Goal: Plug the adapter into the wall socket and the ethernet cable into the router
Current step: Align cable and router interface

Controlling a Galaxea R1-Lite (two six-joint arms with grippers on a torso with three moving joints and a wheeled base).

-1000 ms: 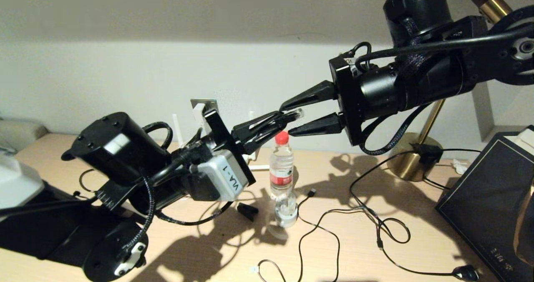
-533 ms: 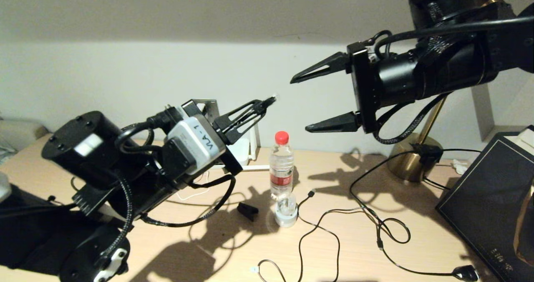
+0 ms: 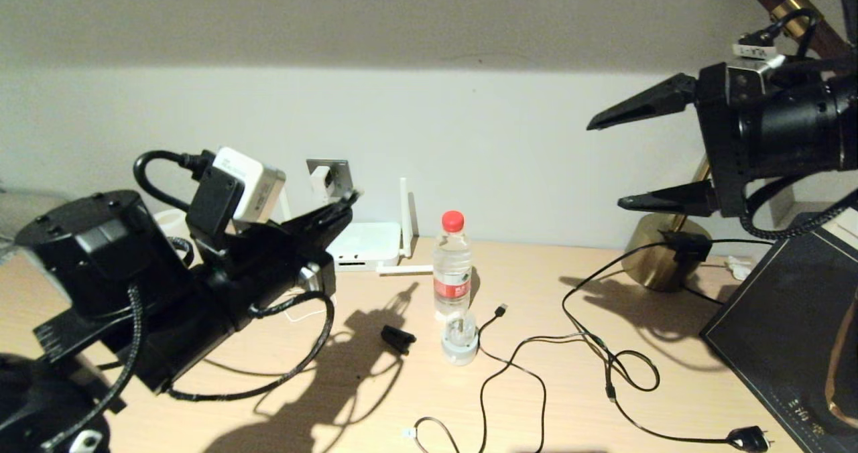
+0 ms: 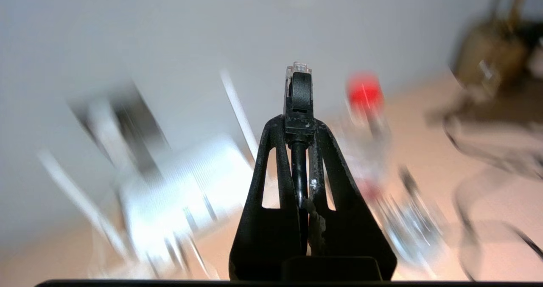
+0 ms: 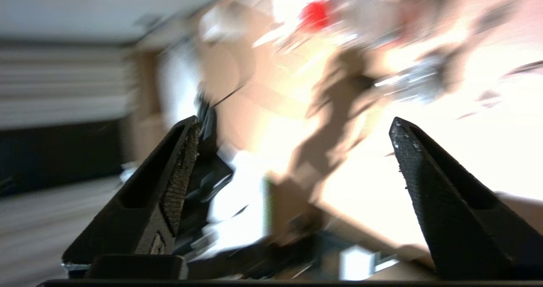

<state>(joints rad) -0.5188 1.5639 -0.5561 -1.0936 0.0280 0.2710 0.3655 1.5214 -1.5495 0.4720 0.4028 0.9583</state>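
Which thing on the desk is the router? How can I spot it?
Look at the pale wall behind the wooden desk and find the grey wall socket on it. Just below and to the right of that plate, a flat white box lies on the desk against the wall: the router. Unlike the red-capped water bottle nearby, it has slim white stick antennas, one standing upright.
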